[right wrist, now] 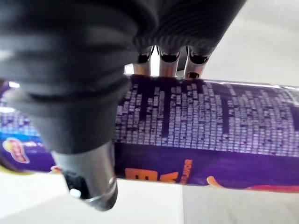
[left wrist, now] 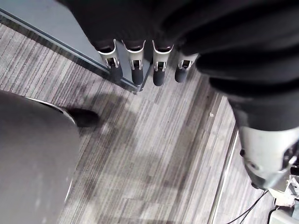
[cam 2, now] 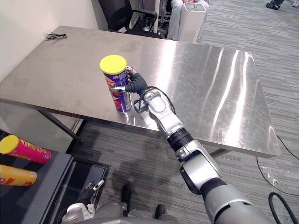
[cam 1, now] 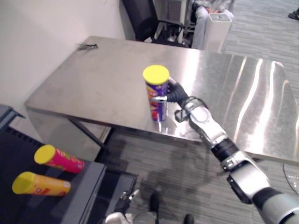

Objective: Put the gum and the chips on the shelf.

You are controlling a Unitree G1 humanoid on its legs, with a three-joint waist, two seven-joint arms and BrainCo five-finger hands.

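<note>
A purple chips can (cam 1: pixel 156 95) with a yellow lid stands upright near the front edge of the steel table (cam 1: pixel 93 79). My right hand (cam 1: pixel 180 95) is shut on it from the right. In the right wrist view the fingers (right wrist: pixel 161 63) pass behind the can (right wrist: pixel 210 126) and the thumb (right wrist: pixel 88 177) lies across its front. Low at the left, a dark shelf (cam 1: pixel 88 177) carries a pink can (cam 1: pixel 58 158) and an orange can (cam 1: pixel 39 183), both standing upright. My left hand (cam 1: pixel 124 203) hangs low beside the shelf, its fingers (left wrist: pixel 135 70) straight over the carpet.
A small dark bundle (cam 1: pixel 87 45) lies at the table's far left corner. Behind the table are a black chair (cam 1: pixel 145 18), a white bin (cam 1: pixel 219 28) and a seated person (cam 2: pixel 177 14). A wall runs along the left side.
</note>
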